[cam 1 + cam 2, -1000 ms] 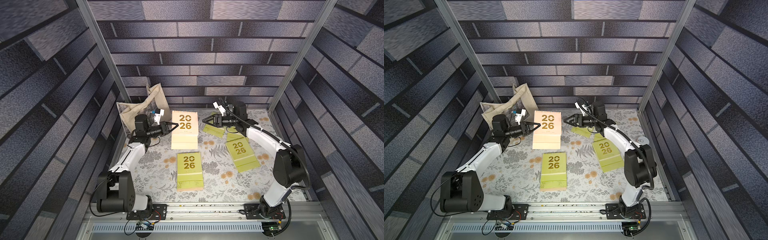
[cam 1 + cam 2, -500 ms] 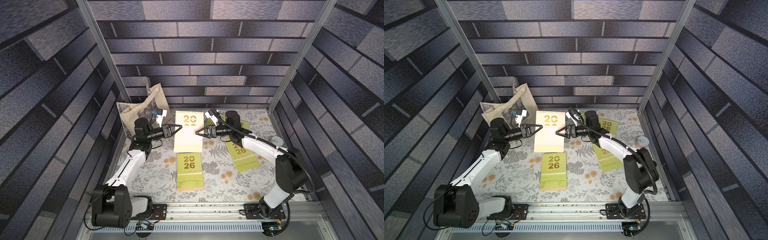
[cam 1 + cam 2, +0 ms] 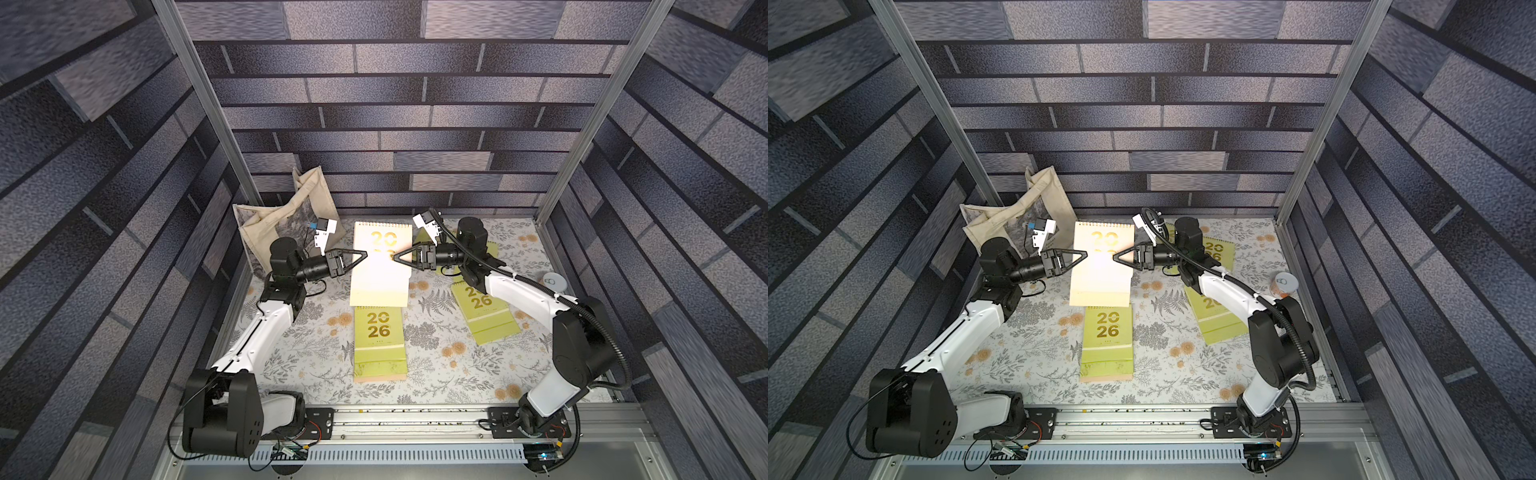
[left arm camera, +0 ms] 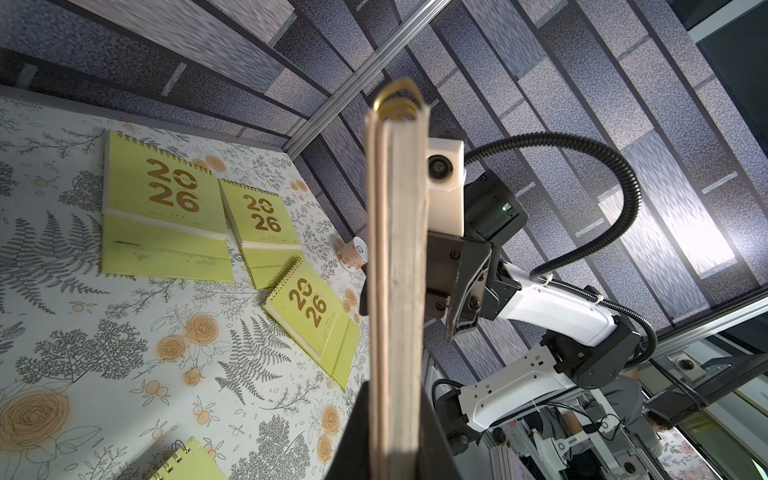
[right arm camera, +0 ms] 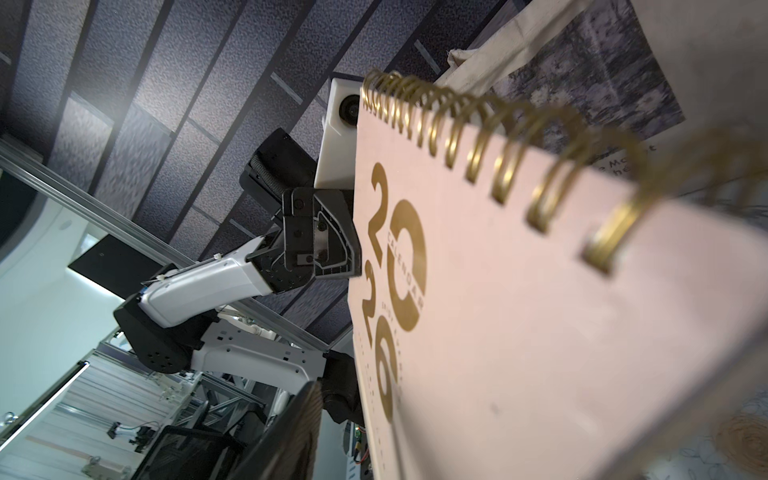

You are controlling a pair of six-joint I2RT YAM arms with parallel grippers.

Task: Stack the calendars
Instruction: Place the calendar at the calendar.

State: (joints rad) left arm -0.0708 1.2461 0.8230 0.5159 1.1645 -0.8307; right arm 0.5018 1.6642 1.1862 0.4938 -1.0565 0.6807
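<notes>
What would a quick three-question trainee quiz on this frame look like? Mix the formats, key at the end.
1. True or false: the left tool is shut on an edge of the pink calendar, holding it off the mat.
2. How many green calendars does the left wrist view show on the mat, whole or in part? A) two B) four C) six
3. Short answer: what leans in the back corner behind the left arm?
Key: 1 true. 2 B. 3 the cream tote bag.
</notes>
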